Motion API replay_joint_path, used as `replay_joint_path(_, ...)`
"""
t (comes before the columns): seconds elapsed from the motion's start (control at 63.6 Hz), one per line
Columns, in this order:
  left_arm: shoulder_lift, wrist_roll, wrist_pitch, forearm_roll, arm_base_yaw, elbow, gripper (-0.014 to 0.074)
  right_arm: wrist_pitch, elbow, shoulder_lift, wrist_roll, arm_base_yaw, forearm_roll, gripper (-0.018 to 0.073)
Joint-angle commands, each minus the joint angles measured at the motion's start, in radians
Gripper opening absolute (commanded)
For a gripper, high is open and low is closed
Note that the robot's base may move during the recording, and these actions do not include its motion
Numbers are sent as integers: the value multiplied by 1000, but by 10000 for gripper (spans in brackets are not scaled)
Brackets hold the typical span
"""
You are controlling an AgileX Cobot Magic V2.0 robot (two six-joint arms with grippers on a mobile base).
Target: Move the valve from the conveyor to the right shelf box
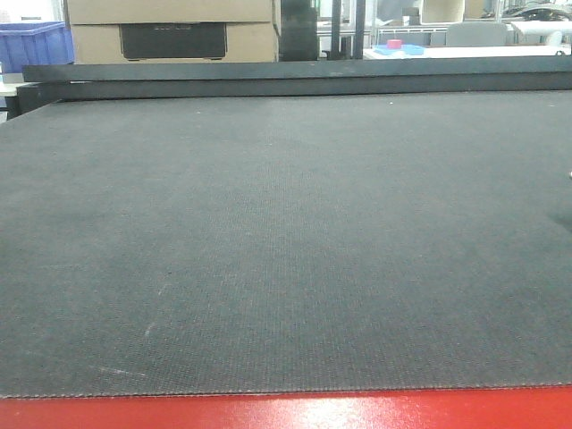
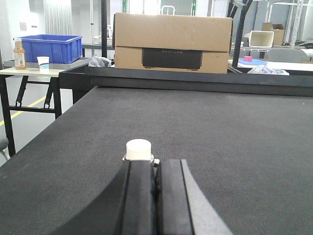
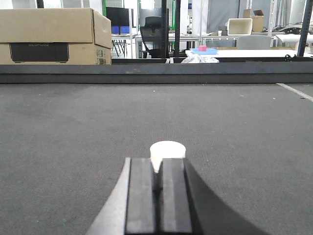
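Observation:
The conveyor is a wide dark grey woven belt with a glossy red edge along the front. I see no valve on the belt in the front view, and neither gripper shows there. In the left wrist view my left gripper is low over the belt with its jaws together. A small white round cap with a metal ring under it sits just past the left fingertip. In the right wrist view my right gripper is also shut, with a similar white cap just beyond its tips. I cannot tell what the caps are.
A dark rail crosses the belt's far end. Behind it stand a cardboard box and a blue bin. A side table with a bottle and a cup is at the left. White tables hold a pink item.

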Motion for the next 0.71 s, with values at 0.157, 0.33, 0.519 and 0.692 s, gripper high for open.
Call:
replay_joint_path(0.157, -6, 1, -55, -3, 3, -1, -111, -8, -3, 0, -8, -3, -8, -162)
replay_joint_path(0.33, -6, 1, -45, -3, 3, -1, -111, -8, -3, 0, -8, -3, -8, -162)
replay_joint_path(0.519, -6, 1, 62, -12, 3, -95, -111, 99, -61, 0, -8, -3, 22, -162)
replay_joint_path(0.692, 44, 1, 312, 64, 3, -280, -111, 281, -247, 0, -8, -3, -5, -162)
